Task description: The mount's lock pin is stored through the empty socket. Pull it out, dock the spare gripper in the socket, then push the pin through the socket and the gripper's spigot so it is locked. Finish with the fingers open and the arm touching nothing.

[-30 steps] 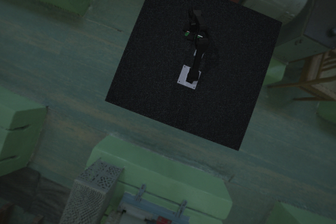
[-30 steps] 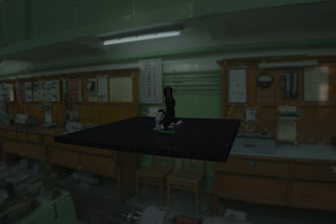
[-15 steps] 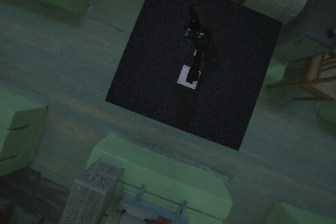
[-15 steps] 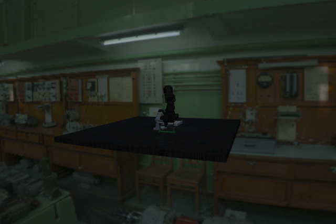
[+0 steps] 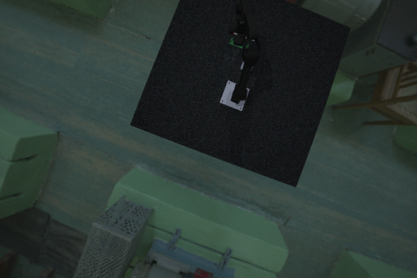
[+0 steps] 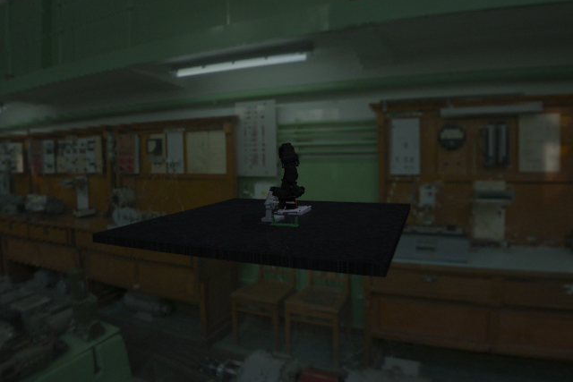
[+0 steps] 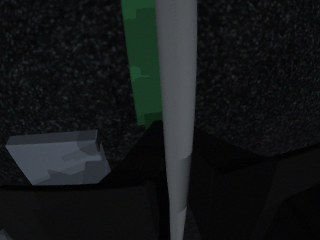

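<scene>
My gripper is shut, low beside a green cradle. A pale grey rod crosses the wrist view lengthwise in front of the fingertips and hides the line between them, so no held thing can be made out. The pale grey mount stands beside the cradle, partly behind the arm. A grey block beside the left finger seems to be part of it. A small red and white spot shows by the gripper in the top view. The lock pin and spare gripper cannot be told apart from the dark arm.
The black arm rises from a white base plate and folds over the cradle and mount. All stand on a dark square mat. The mat's edges lie well away from the gripper.
</scene>
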Motion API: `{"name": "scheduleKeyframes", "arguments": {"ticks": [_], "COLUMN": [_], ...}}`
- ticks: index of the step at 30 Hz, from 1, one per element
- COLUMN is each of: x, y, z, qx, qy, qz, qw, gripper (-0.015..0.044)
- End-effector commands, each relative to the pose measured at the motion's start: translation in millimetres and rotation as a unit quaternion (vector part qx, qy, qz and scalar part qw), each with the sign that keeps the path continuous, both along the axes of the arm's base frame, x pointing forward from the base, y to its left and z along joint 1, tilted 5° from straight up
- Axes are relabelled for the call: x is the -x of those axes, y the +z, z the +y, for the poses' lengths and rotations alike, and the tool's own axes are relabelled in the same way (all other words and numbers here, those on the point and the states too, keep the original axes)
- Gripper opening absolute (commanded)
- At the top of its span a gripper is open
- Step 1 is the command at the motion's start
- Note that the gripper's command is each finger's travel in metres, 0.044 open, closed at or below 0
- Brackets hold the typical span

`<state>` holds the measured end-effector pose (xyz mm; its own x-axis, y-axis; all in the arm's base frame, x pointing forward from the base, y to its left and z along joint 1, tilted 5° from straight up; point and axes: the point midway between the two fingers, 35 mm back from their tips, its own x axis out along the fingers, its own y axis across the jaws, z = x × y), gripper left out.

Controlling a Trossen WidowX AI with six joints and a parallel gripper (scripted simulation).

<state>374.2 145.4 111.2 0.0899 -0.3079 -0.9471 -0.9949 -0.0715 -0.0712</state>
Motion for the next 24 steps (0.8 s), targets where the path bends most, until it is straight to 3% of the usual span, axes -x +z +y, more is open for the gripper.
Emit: {"name": "scheduleKeyframes", "arguments": {"ticks": [1,10,24], "x": [1,2,45], "y": [-3,-2,10], "z": [0,0,5], "qx": [0.002,0.001,-0.002], "qy": [0.0,-0.01,-0.017], "qz": [0.003,0.001,0.003], "qw": [1.0,1.0,1.0], "gripper": [0.0,0.0,0.0]}}
